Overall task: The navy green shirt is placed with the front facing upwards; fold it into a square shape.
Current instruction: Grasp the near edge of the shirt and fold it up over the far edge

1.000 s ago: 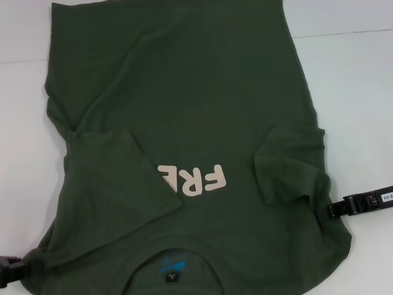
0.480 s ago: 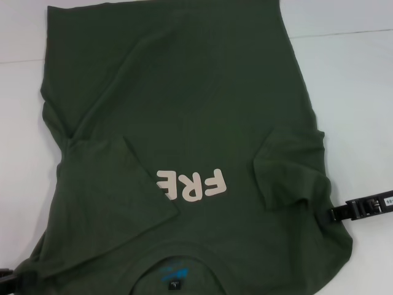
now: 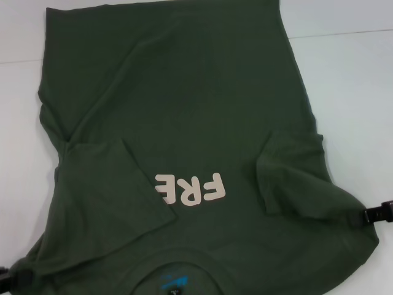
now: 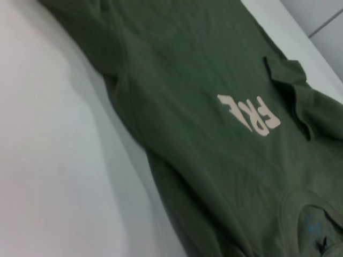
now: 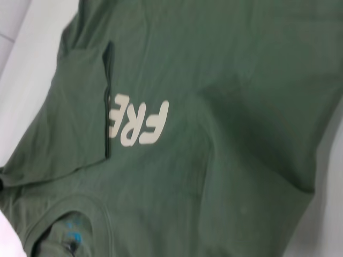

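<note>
Navy green shirt [image 3: 184,110]: soft, limp; take hold at shoulder corners. Left gripper [image 3: 7,279] lower left, right gripper [image 3: 377,215] right edge: jaw state cannot be told.

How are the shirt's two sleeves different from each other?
The left sleeve is folded far in over the shirt and hides the end of the pale letters; the right sleeve is folded in too but stops short of them. The left flap looks bigger than the right. Both are plain green.
</note>
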### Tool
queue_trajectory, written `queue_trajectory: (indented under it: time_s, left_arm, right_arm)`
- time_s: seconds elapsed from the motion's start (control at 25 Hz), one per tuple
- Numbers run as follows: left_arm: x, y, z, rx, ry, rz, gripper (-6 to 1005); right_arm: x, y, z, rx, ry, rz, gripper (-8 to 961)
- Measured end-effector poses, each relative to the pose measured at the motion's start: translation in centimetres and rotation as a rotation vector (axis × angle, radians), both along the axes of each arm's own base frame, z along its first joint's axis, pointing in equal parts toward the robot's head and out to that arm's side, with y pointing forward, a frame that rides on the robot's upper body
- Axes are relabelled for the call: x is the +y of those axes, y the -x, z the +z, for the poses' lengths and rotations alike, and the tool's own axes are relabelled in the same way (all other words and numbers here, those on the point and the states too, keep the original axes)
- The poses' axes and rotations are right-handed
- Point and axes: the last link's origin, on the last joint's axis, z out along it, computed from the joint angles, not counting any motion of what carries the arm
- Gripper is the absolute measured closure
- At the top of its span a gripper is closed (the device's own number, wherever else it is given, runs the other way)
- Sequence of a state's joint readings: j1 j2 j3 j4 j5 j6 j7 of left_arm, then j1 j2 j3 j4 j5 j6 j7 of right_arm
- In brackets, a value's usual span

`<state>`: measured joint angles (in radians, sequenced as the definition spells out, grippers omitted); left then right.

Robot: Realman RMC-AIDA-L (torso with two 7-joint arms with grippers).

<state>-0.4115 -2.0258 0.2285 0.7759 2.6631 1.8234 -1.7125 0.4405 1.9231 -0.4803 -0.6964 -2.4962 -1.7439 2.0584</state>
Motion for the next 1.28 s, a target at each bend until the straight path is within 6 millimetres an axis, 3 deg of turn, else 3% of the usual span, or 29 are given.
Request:
queue_trajectory:
  time_s: [0.28,0.68,1.28]
  left_arm:
    - [1.8,-1.2,0.7,-0.026,-0.029,-0.048,937]
    - [5.0,-3.4,1.8,-0.063,-0.076,-0.114,938]
    - [12.0,-8.0,2.7,-0.065,-0.153,-0.178,938]
  right_arm:
    - [1.7,0.9,1.1,0.009,-0.051,0.025,933]
    - [5.2,3.0,1.0,0.001,-0.092,0.049,933]
    - [9.7,5.2,1.0,-0.012,-0.217,0.006,934]
